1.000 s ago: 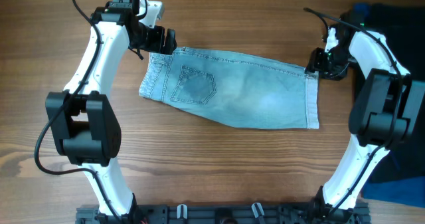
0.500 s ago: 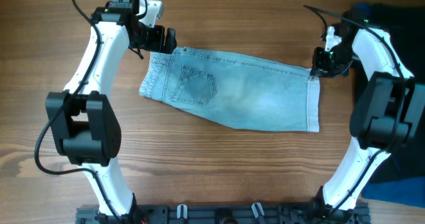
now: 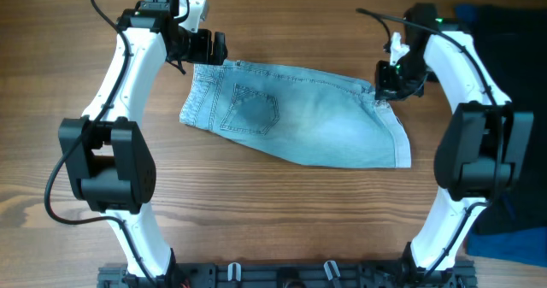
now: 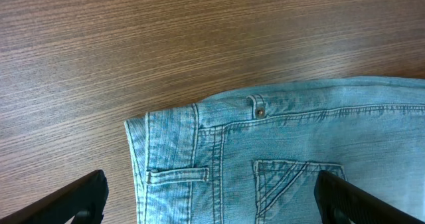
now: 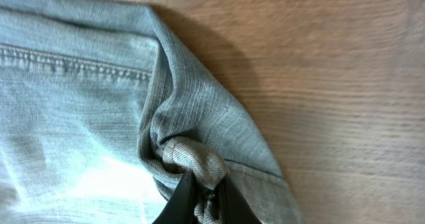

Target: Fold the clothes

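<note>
The clothes, light-blue denim shorts (image 3: 299, 117), lie flat across the middle of the table, waistband at the left and leg hem at the right. My right gripper (image 3: 385, 93) is shut on the top right hem corner, and the pinched denim (image 5: 196, 161) bunches in a knot between its black fingers (image 5: 178, 201). My left gripper (image 3: 205, 55) hovers open over the waistband's upper left corner (image 4: 172, 144); its fingertips (image 4: 80, 197) straddle the belt loop and pocket without touching the cloth.
Dark blue fabric (image 3: 504, 32) and a black garment lie at the table's right edge, behind the right arm. Bare wood surrounds the shorts. The arms' base rail (image 3: 282, 275) runs along the front edge.
The right gripper has shut on the hem corner and pulled it left, inward over the shorts, wrinkling that corner. The left gripper has stayed in place, open.
</note>
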You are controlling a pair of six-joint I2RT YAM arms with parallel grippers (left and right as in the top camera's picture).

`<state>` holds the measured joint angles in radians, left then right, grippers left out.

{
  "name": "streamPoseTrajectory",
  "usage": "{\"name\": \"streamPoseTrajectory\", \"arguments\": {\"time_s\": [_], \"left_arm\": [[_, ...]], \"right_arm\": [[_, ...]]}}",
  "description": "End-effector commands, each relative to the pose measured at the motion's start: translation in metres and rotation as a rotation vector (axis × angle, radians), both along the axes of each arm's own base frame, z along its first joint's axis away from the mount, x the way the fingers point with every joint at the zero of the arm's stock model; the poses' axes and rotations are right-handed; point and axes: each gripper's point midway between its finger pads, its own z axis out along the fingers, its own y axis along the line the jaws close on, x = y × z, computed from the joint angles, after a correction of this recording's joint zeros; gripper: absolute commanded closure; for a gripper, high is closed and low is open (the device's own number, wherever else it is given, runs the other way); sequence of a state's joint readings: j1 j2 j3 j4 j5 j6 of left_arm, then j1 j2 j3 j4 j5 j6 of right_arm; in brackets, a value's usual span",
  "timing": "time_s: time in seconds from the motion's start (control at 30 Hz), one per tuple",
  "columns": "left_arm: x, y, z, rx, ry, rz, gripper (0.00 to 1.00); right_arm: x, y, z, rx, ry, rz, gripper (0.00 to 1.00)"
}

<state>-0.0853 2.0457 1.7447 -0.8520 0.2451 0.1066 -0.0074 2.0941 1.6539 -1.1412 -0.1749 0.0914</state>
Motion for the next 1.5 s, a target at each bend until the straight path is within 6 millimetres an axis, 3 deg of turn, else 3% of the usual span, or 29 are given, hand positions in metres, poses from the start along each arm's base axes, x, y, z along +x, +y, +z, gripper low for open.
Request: {"name": "streamPoseTrajectory", "arguments": {"time_s": [0.0, 0.2, 0.6, 0.67, 0.73, 0.83, 1.0, 1.13, 1.23, 1.4, 1.47], "left_arm": [[0.001, -0.002, 0.001, -0.012, 0.001, 0.006, 0.00], [0.001, -0.002, 0.000, -0.012, 0.003, 0.006, 0.00], [0.000, -0.001, 0.000, -0.012, 0.007, 0.007, 0.00], [0.000, -0.001, 0.000, -0.012, 0.007, 0.007, 0.00], [-0.001, -0.001, 0.000, -0.012, 0.010, 0.006, 0.00], [0.000, -0.001, 0.000, -0.012, 0.009, 0.006, 0.00], [-0.003, -0.001, -0.002, -0.010, 0.022, 0.006, 0.00], [-0.004, -0.001, -0.002, -0.011, 0.025, 0.006, 0.00], [-0.004, -0.001, -0.002, -0.011, 0.025, 0.007, 0.00], [-0.004, -0.001, -0.002, -0.010, 0.025, 0.006, 0.00], [-0.004, -0.001, -0.002, -0.010, 0.026, 0.006, 0.00]], "right_arm": [[0.002, 0.011, 0.015, -0.048, -0.023, -0.021, 0.93], [-0.010, 0.048, 0.011, -0.079, 0.011, -0.023, 0.91], [-0.058, 0.110, -0.054, -0.162, 0.026, 0.104, 0.86], [-0.057, 0.103, -0.056, -0.222, 0.006, 0.116, 0.86], [-0.051, 0.087, -0.054, -0.298, -0.017, 0.107, 0.96], [-0.038, 0.063, -0.036, -0.341, -0.026, 0.056, 0.96], [-0.012, 0.008, 0.005, -0.324, -0.085, -0.074, 0.96], [0.006, -0.047, 0.010, -0.323, -0.137, -0.190, 0.96], [0.025, -0.076, 0.013, -0.321, -0.214, -0.269, 0.96], [0.034, -0.080, 0.008, -0.322, -0.249, -0.238, 0.96], [0.030, -0.079, 0.004, -0.323, -0.234, -0.233, 0.69]]}}
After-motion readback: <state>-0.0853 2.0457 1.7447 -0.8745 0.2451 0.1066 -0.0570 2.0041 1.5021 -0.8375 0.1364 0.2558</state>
